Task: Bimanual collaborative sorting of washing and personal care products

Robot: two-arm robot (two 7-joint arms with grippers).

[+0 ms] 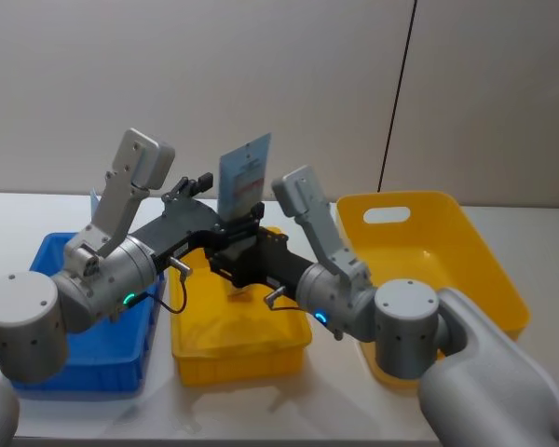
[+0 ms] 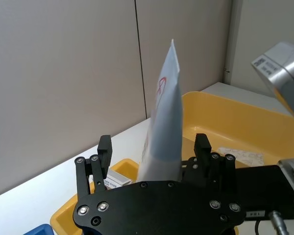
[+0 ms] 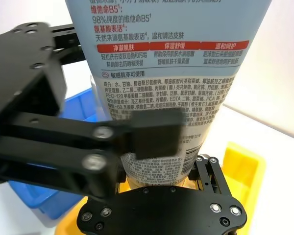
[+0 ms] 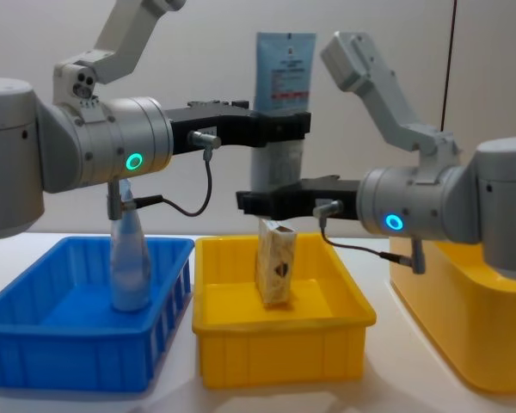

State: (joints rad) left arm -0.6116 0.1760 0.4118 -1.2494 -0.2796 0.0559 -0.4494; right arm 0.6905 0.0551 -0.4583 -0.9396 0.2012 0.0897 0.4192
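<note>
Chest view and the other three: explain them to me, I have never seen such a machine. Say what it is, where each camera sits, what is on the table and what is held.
This is a robot with two arms, each ending in a black two-fingered gripper. One camera looks down from its head, one looks across the table from its chest, and one sits on each wrist.

On the table stand a blue tray with a clear conical bottle, a yellow tray with a patterned carton, and a big yellow tub.

Above the yellow tray, the right gripper holds a squeeze tube upright near its lower end. The left gripper is higher up, its fingers apart on either side of the tube.
</note>
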